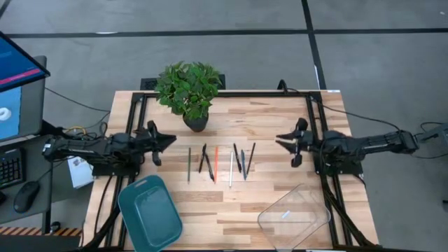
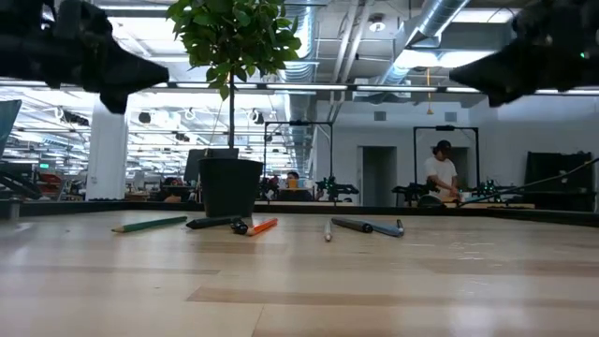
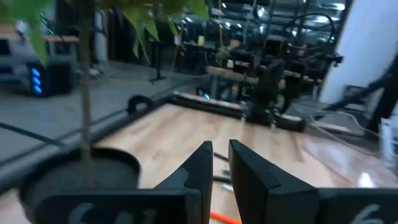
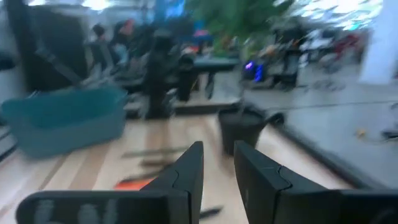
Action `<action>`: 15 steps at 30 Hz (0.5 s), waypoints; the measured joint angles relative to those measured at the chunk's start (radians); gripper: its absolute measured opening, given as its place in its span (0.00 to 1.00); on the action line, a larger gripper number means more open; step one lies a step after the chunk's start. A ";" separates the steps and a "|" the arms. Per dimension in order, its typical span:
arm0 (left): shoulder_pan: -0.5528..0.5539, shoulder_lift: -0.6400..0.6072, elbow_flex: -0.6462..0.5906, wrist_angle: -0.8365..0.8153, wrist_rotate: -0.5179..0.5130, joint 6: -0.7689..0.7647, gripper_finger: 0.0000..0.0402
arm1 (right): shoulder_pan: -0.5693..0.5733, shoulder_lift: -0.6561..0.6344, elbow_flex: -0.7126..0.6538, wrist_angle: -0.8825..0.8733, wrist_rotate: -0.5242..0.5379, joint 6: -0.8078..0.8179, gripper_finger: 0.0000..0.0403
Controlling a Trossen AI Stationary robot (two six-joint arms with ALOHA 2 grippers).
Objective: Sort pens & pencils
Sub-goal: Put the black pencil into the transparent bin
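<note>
Pens (image 1: 217, 164) spread across high view, foreshortened in low view; both end effectors (image 3: 221, 165) (image 4: 217, 165) narrow, empty.

eight pens & pencils (image 1: 216, 164); two trays (image 1: 150, 211); one plant (image 1: 189, 86)

This is a robotics lab set in a large open industrial hall. The wooden bench (image 1: 273, 203) stands on a grey concrete floor (image 1: 231, 56) marked with dark lines, beside a desk with a monitor (image 1: 17, 87), keyboard (image 1: 10, 170) and mouse (image 1: 26, 196). Beyond the bench the low view shows exposed ceiling ducts (image 2: 440, 23), rows of strip lights, other black-framed rigs (image 2: 285, 150), and a person (image 2: 438, 178) working at a far station.
</note>
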 joint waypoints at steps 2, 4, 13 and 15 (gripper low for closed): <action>0.000 0.000 0.019 0.013 -0.047 0.033 0.11 | -0.033 0.005 0.023 0.003 0.018 0.000 0.28; 0.000 -0.001 0.035 0.019 -0.105 0.064 0.11 | -0.065 0.019 0.046 0.004 0.015 0.005 0.28; 0.042 0.017 0.107 0.023 -0.163 0.097 0.11 | -0.172 0.234 0.186 0.040 -0.009 0.006 0.28; 0.066 0.044 0.129 0.023 -0.140 0.099 0.11 | -0.201 0.308 0.231 0.042 -0.042 0.007 0.28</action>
